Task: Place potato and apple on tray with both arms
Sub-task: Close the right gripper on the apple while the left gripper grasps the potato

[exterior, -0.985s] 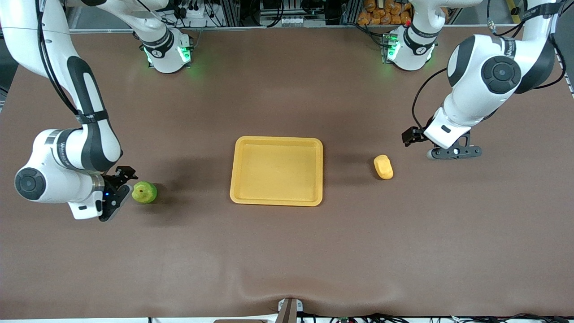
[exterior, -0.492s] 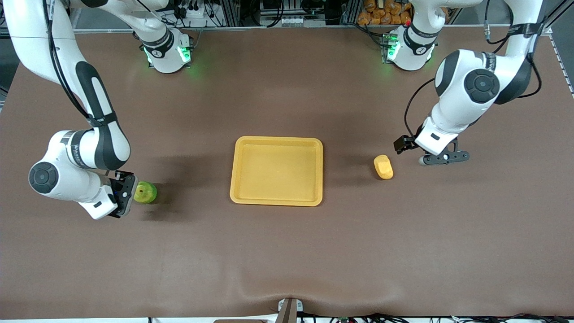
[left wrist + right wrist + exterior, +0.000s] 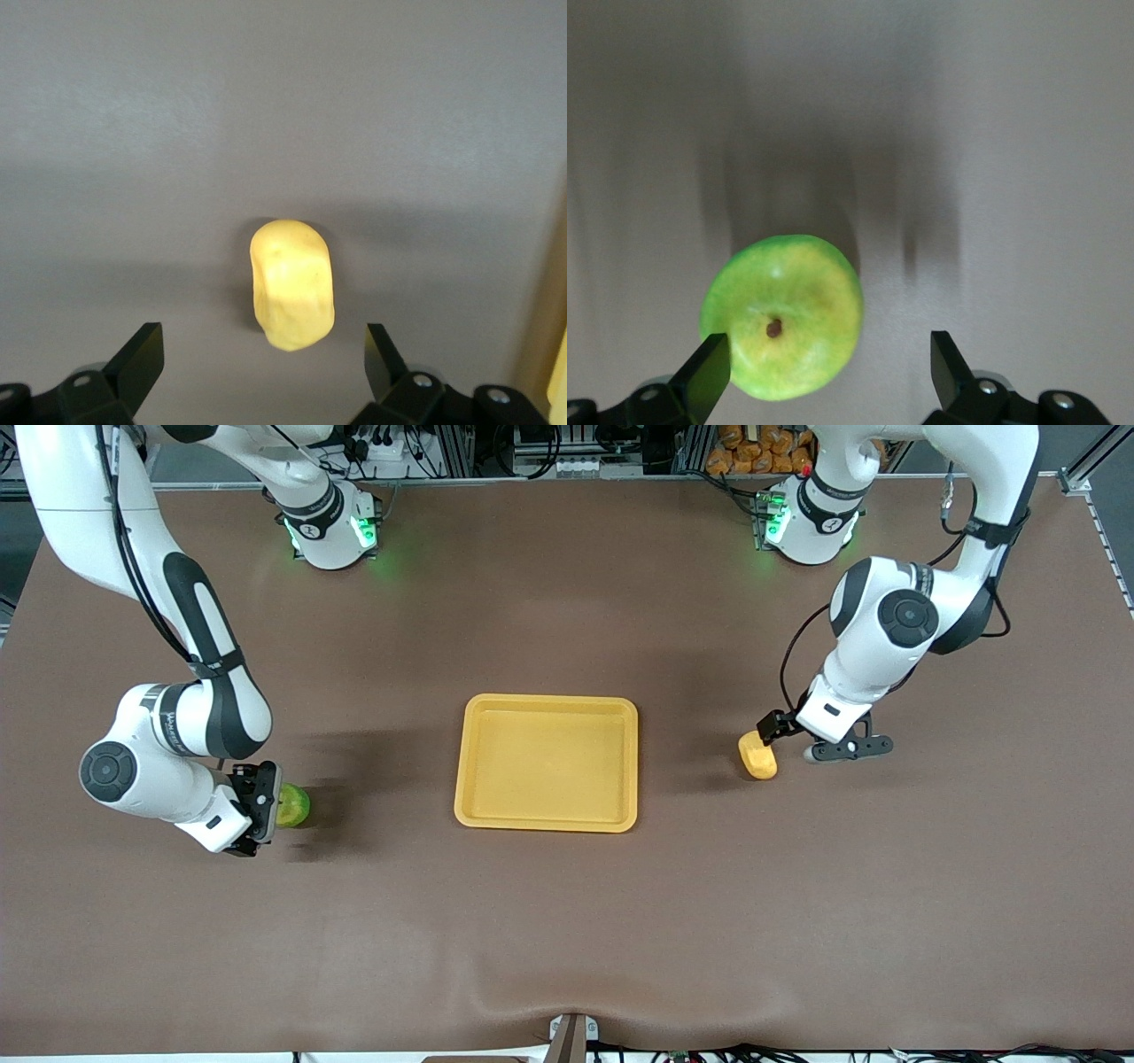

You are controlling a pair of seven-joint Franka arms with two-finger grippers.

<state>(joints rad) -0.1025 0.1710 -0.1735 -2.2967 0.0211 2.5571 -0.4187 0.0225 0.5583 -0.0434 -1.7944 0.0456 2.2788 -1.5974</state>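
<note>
Hovering spread wide — left gripper (image 3: 257, 367) over potato (image 3: 292, 285), right gripper (image 3: 824, 367) over apple (image 3: 782, 315), seemingly untouched.

High front camera faces the 2 arm bases across the table (image 3: 567, 921). Each wrist camera looks down closely: left at the potato (image 3: 291, 284), right at the apple (image 3: 782, 315).
</note>
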